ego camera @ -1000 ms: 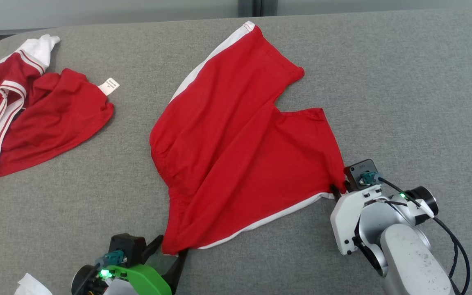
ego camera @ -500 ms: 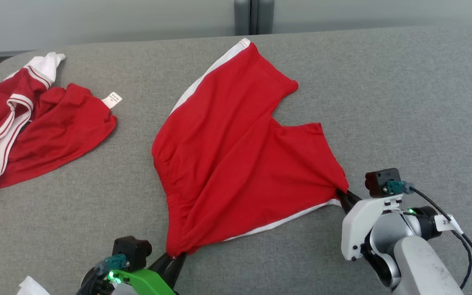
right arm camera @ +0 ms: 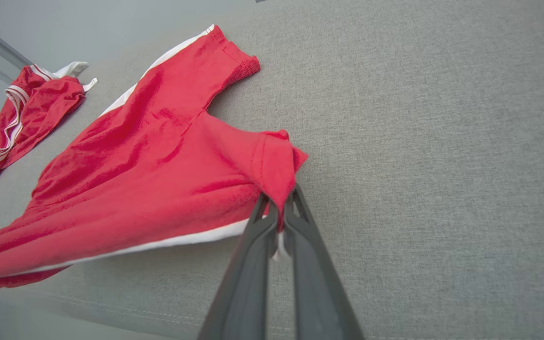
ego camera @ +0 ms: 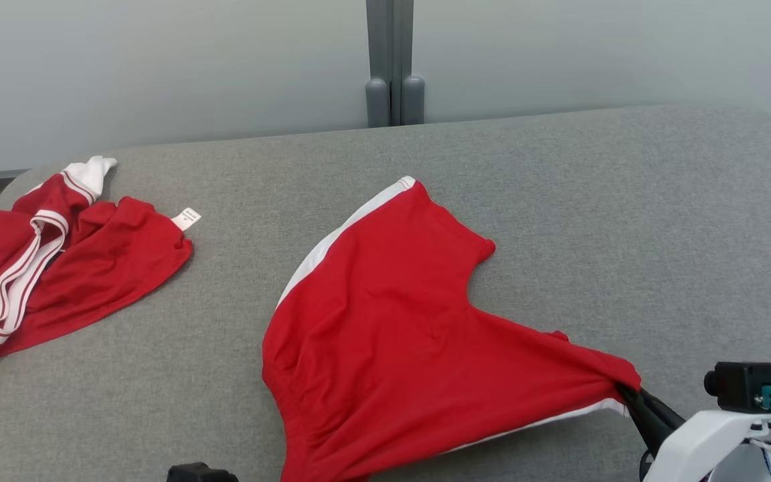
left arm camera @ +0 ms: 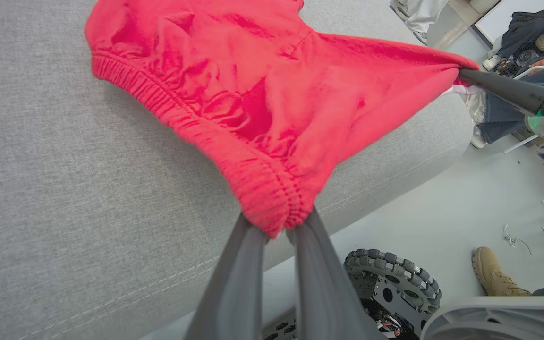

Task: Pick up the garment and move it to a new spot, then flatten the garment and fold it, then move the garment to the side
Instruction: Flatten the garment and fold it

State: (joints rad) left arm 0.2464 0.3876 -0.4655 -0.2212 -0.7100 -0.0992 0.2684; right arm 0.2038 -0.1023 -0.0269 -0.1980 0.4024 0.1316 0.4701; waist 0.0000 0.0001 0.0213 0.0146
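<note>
The left gripper (left arm camera: 277,225) clenched the shorts (ego camera: 392,335) at the near waistband (left arm camera: 253,177), the right gripper (right arm camera: 279,210) a hem (right arm camera: 279,158); flattening, folding remained.

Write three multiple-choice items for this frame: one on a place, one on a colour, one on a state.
1. Where on the grey fabric table does the crumpled red-and-white garment lie?
A. robot's far right
B. robot's far left
C. hanging off the near edge
2. What colour is the side stripe on the red shorts?
A. white
B. black
C. yellow
3. How is the left gripper?
A. open above the table
B. shut on nothing
C. shut on the shorts' elastic waistband
Answers: 1 B, it sits at the head view's left edge; 2 A, a white band runs along the outer seam; 3 C, the left wrist view shows it pinching the gathered waistband.
</note>
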